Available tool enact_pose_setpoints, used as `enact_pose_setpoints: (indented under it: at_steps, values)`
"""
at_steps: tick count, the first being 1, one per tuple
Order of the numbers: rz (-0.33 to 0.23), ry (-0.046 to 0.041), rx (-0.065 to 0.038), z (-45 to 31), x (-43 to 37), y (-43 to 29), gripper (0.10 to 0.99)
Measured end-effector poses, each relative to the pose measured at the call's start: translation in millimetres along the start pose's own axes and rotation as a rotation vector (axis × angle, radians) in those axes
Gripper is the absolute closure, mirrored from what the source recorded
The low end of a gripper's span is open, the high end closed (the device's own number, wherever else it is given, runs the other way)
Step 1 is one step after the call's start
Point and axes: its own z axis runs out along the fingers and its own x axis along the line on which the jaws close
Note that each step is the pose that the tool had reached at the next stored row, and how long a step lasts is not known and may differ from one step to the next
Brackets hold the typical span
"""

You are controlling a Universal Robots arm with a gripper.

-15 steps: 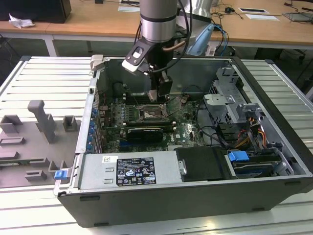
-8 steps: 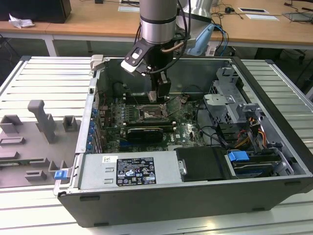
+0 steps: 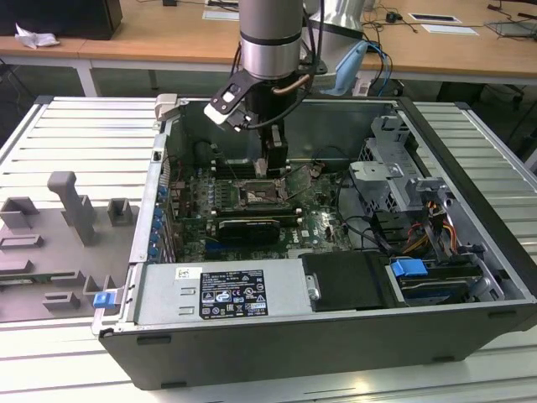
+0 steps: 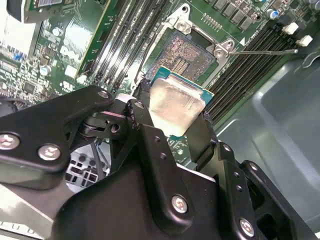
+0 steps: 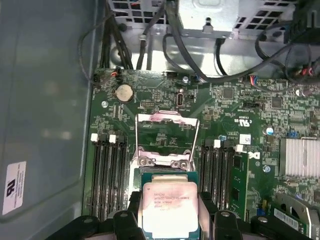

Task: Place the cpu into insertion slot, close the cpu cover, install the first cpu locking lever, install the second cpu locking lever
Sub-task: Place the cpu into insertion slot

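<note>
Pinching the cpu, gripper hangs near insertion slot. Open case rests on slatted table; desks behind, possibly a lab.

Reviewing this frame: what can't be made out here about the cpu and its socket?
1. Gap between the cpu and the insertion slot: too small to judge under the gripper in the exterior view; both wrist views look down onto it.
2. Slot's edge nearest the gripper, second wrist view: covered by the cpu.
3. Cpu's gripper-side edge, first wrist view: cut off by the picture's edge.
</note>
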Motion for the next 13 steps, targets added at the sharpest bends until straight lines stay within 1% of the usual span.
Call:
enact_pose_setpoints:
  at_steps: [3,10,13]
  values:
    - [0.041,-0.0033,-0.001,1.7,0.0,-0.3,0.557]
    - [0.105,-0.0084,-0.002,4.4,-0.1,-0.7,0.557]
    - [0.121,-0.0098,-0.002,5.0,-0.1,-0.8,0.557]
